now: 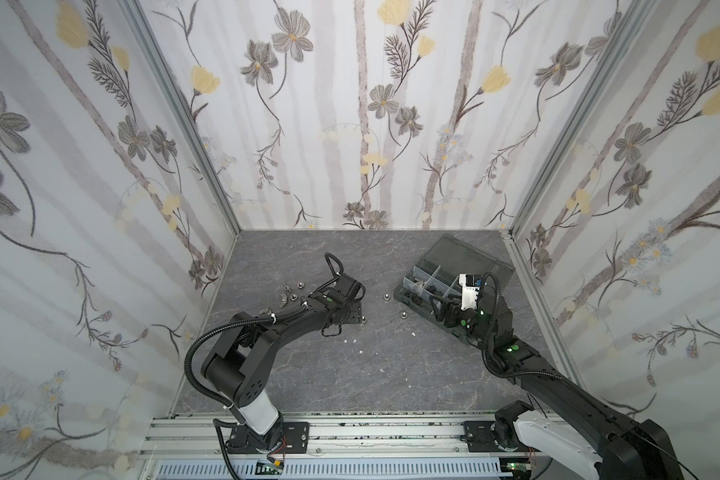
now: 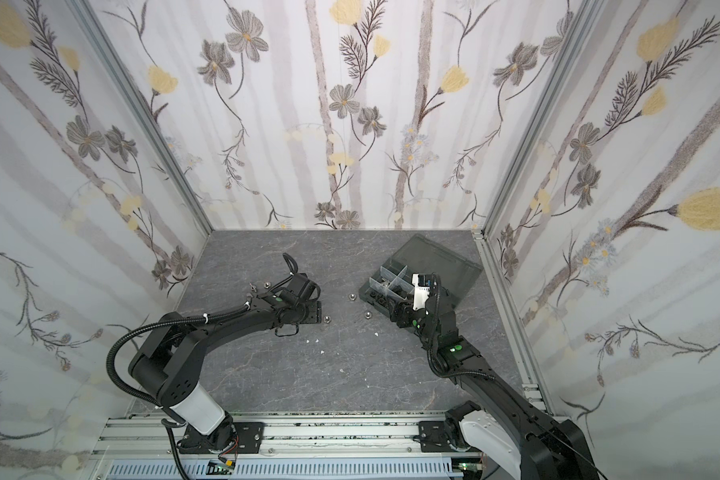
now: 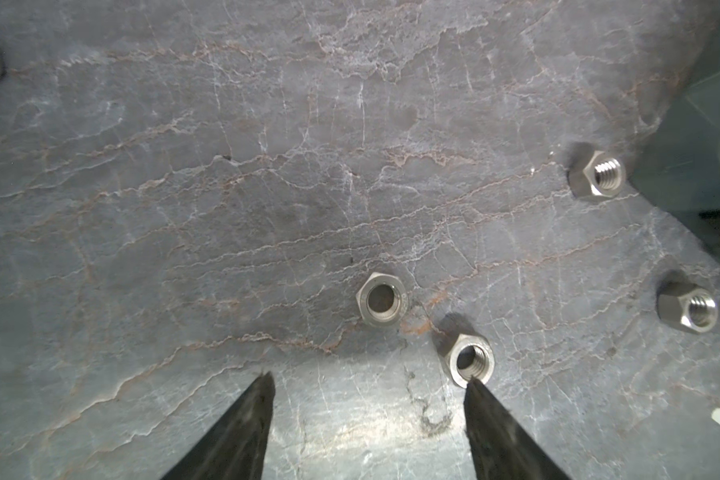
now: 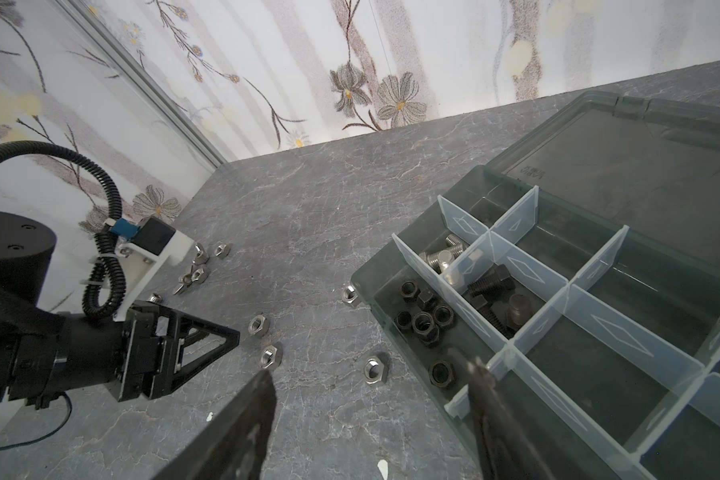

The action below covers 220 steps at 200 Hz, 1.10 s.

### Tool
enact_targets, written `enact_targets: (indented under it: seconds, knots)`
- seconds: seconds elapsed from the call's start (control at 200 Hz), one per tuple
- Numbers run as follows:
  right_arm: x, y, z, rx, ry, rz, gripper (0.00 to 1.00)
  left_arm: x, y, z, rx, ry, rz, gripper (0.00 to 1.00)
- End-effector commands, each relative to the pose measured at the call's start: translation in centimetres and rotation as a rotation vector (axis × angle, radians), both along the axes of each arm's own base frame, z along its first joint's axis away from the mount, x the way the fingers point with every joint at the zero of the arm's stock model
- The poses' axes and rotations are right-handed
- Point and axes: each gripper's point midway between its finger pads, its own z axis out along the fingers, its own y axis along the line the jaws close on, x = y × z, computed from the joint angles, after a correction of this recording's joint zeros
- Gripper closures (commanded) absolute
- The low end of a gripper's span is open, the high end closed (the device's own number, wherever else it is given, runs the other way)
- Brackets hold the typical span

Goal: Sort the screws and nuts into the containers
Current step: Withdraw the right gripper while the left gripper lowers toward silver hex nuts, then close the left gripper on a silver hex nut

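Two grippers, both open & empty: left gripper low over table, right gripper tilted above organizer box corner. Four silver nuts lie loose betw. arms. Box holds approx. 7 black nuts & 3 black screws in adjacent compartments.

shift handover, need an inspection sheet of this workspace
surface: grey marbled tabletop, no damage seen
job's things: organizer box, lid open; black nuts, black bolts, silver bolts in separate compartments; silver nuts loose on the tabletop
clutter: white specks
grippers: left gripper open, low beside a silver nut; right gripper open at the box's corner
cables: black conduit on the left arm; thin wire loop on the left gripper
surroundings: floral walls; aluminium rail in front
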Motion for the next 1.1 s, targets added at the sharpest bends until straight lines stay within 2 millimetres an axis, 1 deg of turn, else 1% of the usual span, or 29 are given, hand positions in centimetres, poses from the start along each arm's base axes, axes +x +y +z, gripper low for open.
enact_targets:
  seconds: [0.0, 0.145, 0.3, 0.59, 0.809, 1.094]
  knots:
    - [0.0, 0.3, 1.2, 0.035, -0.043, 0.013, 0.26, 0.5, 0.2, -0.6, 0.048, 0.015, 0.000, 0.29]
    - [-0.2, 0.2, 1.3, 0.044, -0.052, 0.011, 0.26, 0.9, 0.2, -1.5, 0.076, 0.039, 0.002, 0.35]
    - [-0.3, 0.2, 1.6, 0.060, -0.069, 0.011, 0.25, 1.3, 0.1, -2.0, 0.094, 0.053, 0.004, 0.40]
    - [-0.4, 0.1, 1.6, 0.068, -0.070, 0.007, 0.26, 1.5, 0.3, -3.3, 0.140, 0.081, 0.000, 0.46]
    - [-0.5, 0.0, 1.7, 0.070, -0.077, 0.002, 0.25, 1.7, 0.4, -3.6, 0.154, 0.084, 0.004, 0.53]
    - [-0.6, -0.2, 1.8, 0.070, -0.083, -0.006, 0.25, 2.4, -0.1, -3.8, 0.155, 0.084, -0.002, 0.61]
